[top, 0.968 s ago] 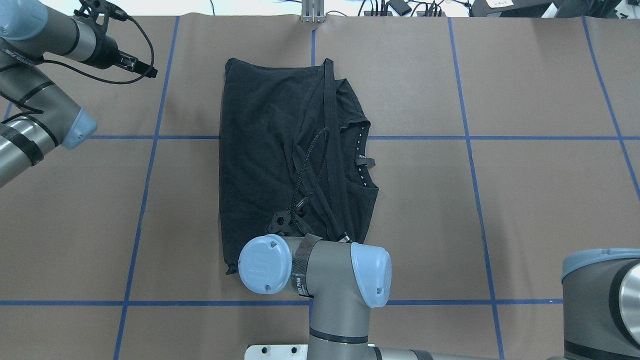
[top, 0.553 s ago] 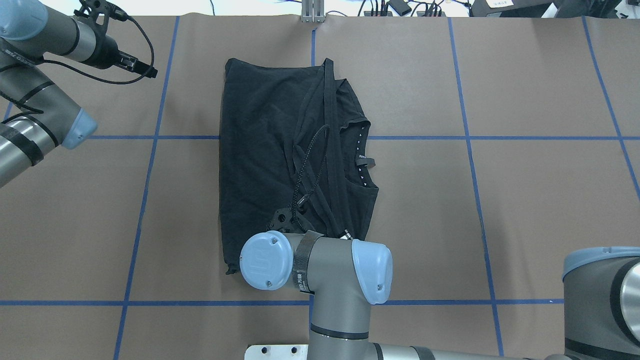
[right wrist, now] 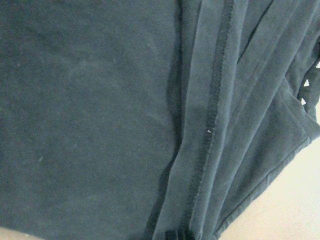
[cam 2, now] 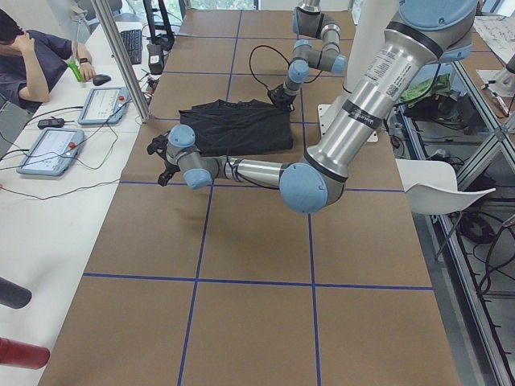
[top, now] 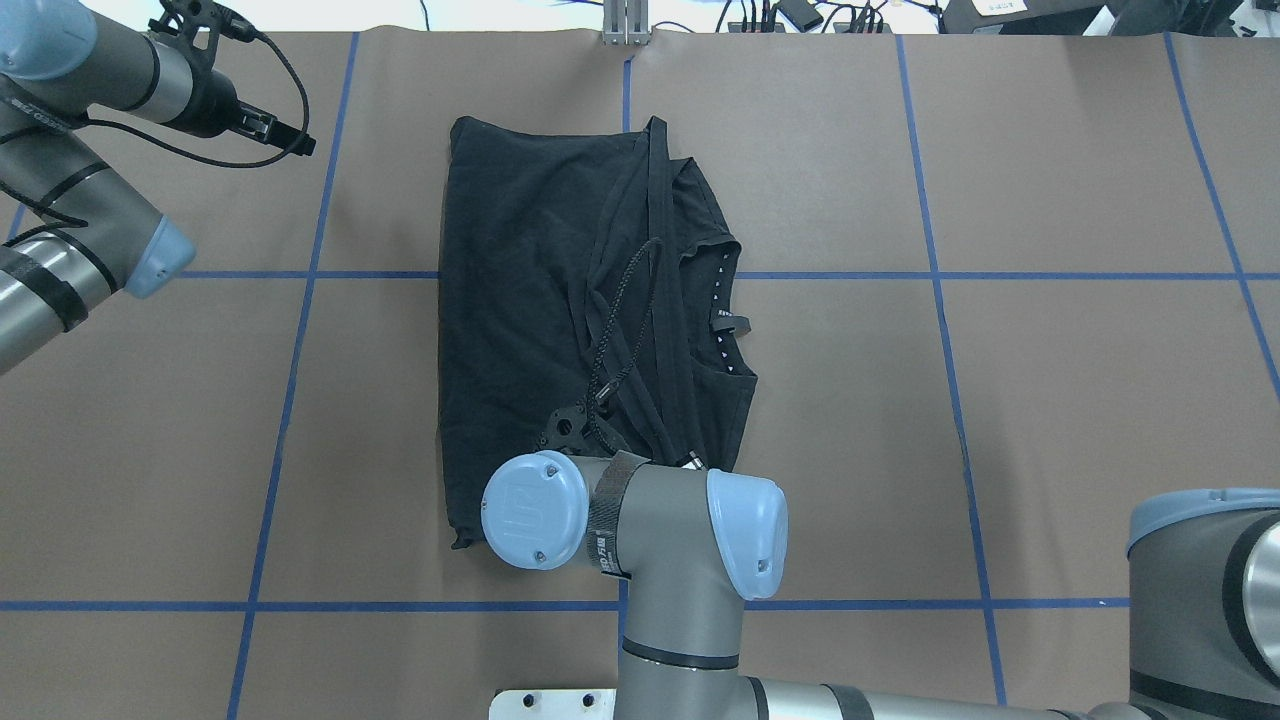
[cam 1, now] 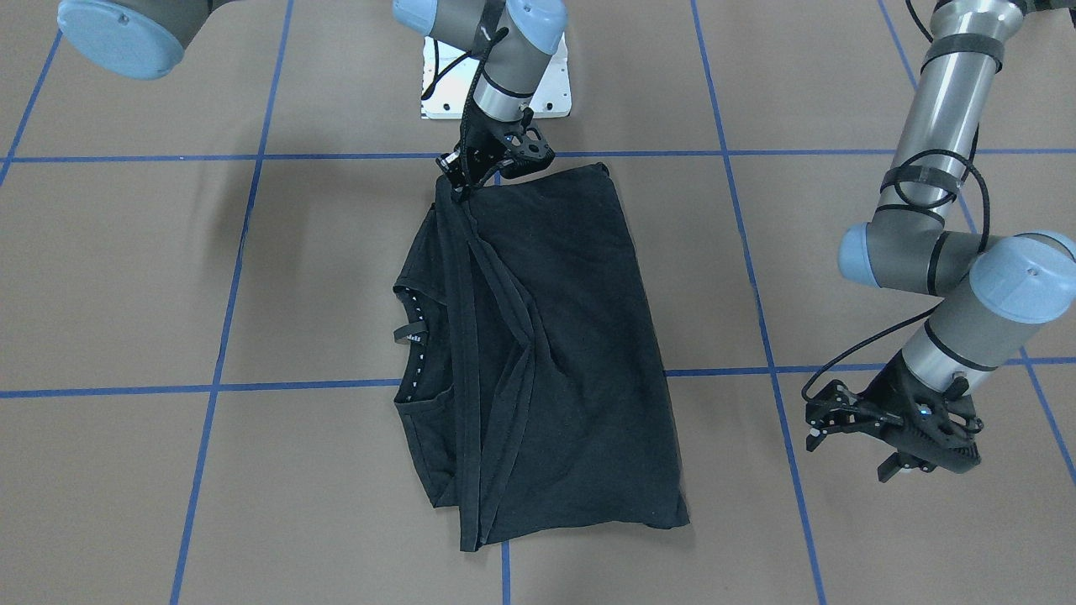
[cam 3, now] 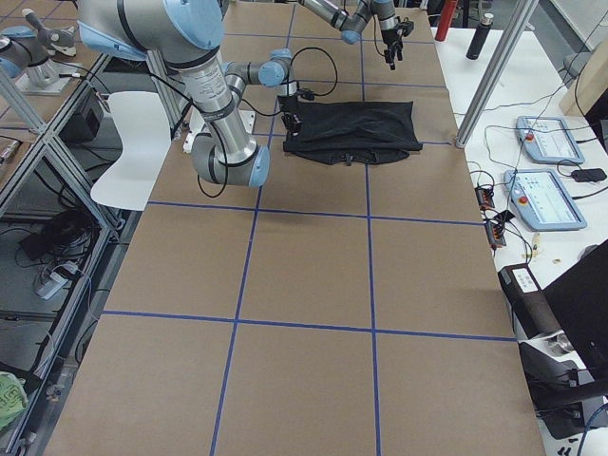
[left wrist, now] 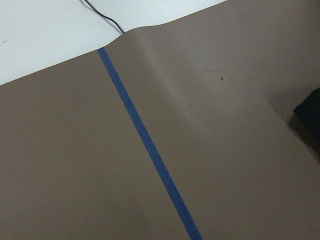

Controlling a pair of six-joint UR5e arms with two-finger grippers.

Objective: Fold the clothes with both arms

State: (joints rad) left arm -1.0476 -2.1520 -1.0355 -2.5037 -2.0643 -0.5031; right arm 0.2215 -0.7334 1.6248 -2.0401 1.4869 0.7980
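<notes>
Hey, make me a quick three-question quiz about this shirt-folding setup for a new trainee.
1. True or false: the left end effector hovers over the T-shirt.
2. Which is at the T-shirt's edge nearest the robot's base? A) the left end effector B) the right end effector C) both
3. Fill in: the collar lies toward the robot's ____ side.
Key: 1 false, it is over bare table; 2 B; 3 right.

Even, bright overhead light, soft shadows; sharp frames, though the T-shirt [right wrist: 100, 100] close-up looks hazy.
</notes>
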